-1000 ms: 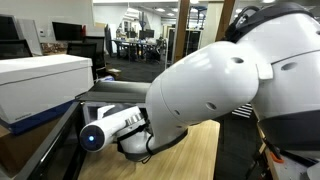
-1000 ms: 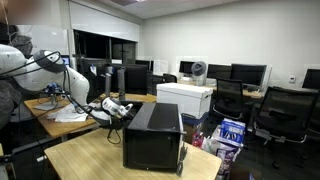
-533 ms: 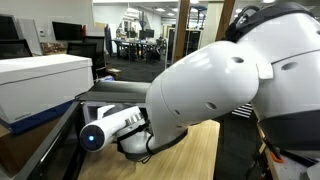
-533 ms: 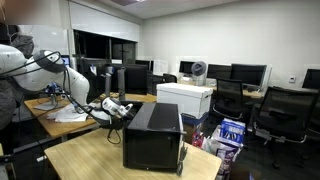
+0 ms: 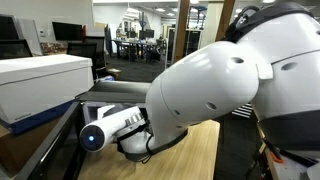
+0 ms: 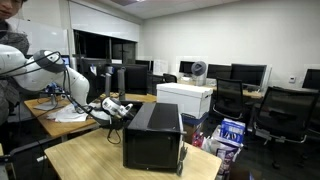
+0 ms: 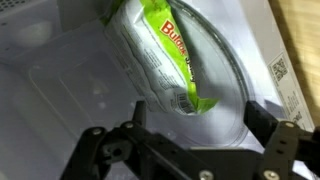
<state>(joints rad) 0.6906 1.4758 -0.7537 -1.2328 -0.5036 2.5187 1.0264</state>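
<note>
The wrist view looks into a white-walled oven cavity. On its round glass plate (image 7: 228, 95) lies a green and white printed bag (image 7: 160, 55). My gripper (image 7: 198, 125) is open, its two black fingers (image 7: 262, 118) standing wide apart just in front of the bag's lower end without touching it. In an exterior view the gripper (image 6: 122, 107) reaches into the open side of a black microwave-like box (image 6: 152, 135) on a wooden table (image 6: 90, 160). In the other exterior view, the white arm (image 5: 200, 85) fills most of the frame and hides the jaws.
A white box (image 6: 185, 97) stands behind the black one, also seen as a white box (image 5: 40, 85) beside the arm. Monitors and desks line the back; office chairs (image 6: 285, 112) and a blue package (image 6: 230, 132) on the floor are nearby.
</note>
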